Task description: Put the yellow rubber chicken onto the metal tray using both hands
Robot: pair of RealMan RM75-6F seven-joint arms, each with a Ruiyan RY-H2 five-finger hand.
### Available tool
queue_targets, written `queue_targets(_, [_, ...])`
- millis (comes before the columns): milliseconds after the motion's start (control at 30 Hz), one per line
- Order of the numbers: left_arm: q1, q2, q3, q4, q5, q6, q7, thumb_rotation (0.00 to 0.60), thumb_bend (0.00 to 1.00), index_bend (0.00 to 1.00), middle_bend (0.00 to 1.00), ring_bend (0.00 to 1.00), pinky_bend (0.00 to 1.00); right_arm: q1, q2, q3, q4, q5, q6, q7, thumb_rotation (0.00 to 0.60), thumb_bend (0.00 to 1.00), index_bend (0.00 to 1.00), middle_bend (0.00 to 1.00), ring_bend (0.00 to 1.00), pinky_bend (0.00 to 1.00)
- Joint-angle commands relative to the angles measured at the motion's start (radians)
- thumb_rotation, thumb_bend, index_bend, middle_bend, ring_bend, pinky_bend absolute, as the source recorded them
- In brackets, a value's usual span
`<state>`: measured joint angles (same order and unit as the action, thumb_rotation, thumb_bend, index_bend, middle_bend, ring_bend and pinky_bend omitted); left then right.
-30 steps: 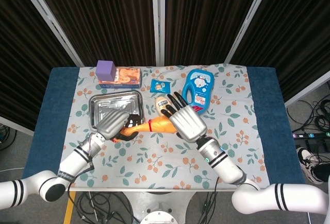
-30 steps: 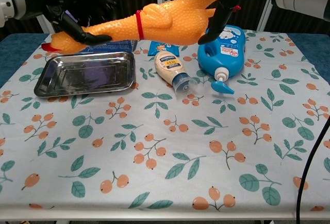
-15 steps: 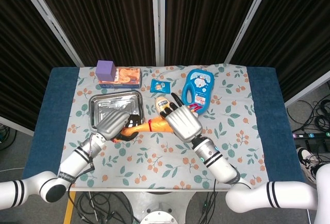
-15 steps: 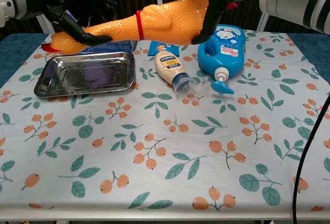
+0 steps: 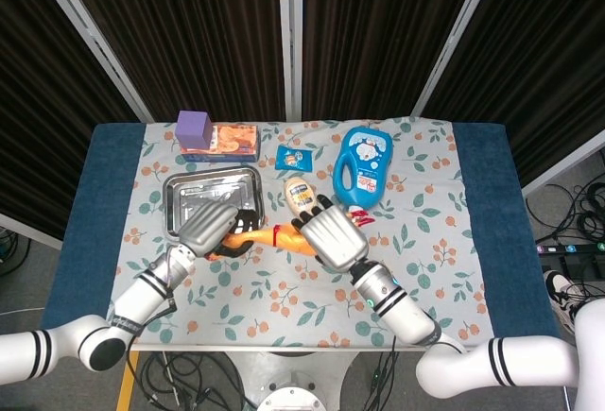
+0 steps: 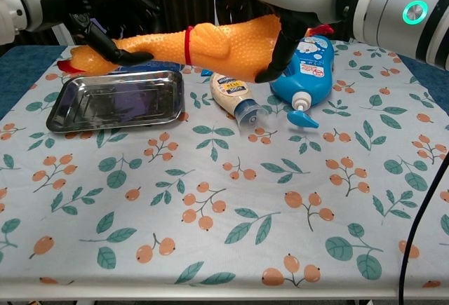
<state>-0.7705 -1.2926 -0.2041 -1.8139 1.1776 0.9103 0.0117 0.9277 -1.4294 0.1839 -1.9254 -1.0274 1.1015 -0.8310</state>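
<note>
Chest view shows the chicken (image 6: 203,44) lifted clear of the tabletop (image 6: 231,200), the left robot hand (image 6: 105,42) gripping its head end and the right robot hand (image 6: 270,35) its body. It hangs just to the right of the tray (image 6: 63,112), near the middle of the table; shifting over and lowering remain.

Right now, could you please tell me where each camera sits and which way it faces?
Head view: high above the near edge, looking down on the table; both forearms, the left robot hand and the right robot hand show.
Chest view: low at the near edge, looking across the cloth; fingers and arm undersides show along the top.
Shared: rubber chicken, held above the cloth, and metal tray.
</note>
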Motion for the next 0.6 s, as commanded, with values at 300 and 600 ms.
queue_targets(300, [0.000, 0.004, 0.007, -0.009, -0.005, -0.001, 0.004, 0.600, 0.71, 0.74, 0.78, 0.70, 0.84, -0.005, 0.025, 0.009, -0.005, 0.030, 0.030, -0.003, 0.600, 0.08, 0.25, 0.36, 0.18, 0.14])
queue_targets(600, [-0.006, 0.008, 0.004, -0.013, -0.021, -0.007, 0.011, 0.600, 0.71, 0.74, 0.78, 0.70, 0.84, -0.002, 0.043, 0.005, -0.026, 0.052, 0.036, -0.010, 0.600, 0.00, 0.00, 0.16, 0.09, 0.13])
